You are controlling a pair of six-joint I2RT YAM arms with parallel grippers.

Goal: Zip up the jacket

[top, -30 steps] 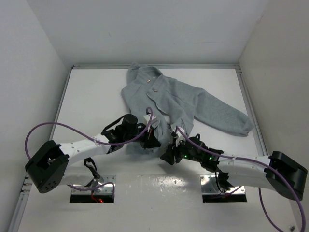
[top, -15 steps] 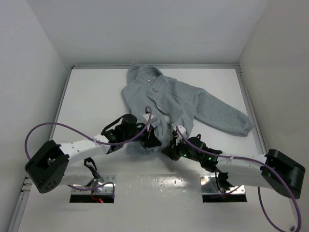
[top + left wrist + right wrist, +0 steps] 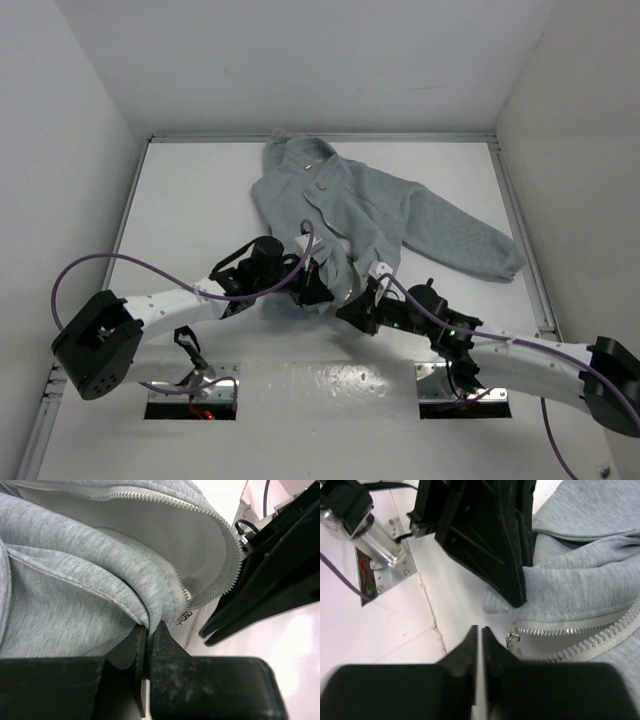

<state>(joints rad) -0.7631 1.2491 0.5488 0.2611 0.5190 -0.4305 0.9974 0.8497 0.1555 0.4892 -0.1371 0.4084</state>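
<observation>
The light grey fleece jacket [image 3: 375,205] lies open on the white table, collar far, hem near. My left gripper [image 3: 318,291] is shut on the jacket's hem beside the zipper's bottom end; in the left wrist view its jaws [image 3: 150,626] pinch a fold of grey fabric [image 3: 75,585]. The metal zipper slider [image 3: 184,616] hangs just right of them. My right gripper [image 3: 351,309] sits at the hem next to the left one. Its jaws [image 3: 480,628] are shut with nothing between them, and the zipper pull [image 3: 511,638] lies just to their right.
The left gripper's black fingers [image 3: 485,535] fill the top of the right wrist view, close to the right jaws. A metal mounting plate [image 3: 385,555] and a table seam lie to the left. The jacket's right sleeve [image 3: 470,240] stretches toward the right wall.
The right arm has swung its elbow out to the right and the right gripper has edged up toward the hem. The left gripper has kept its hold in place.
</observation>
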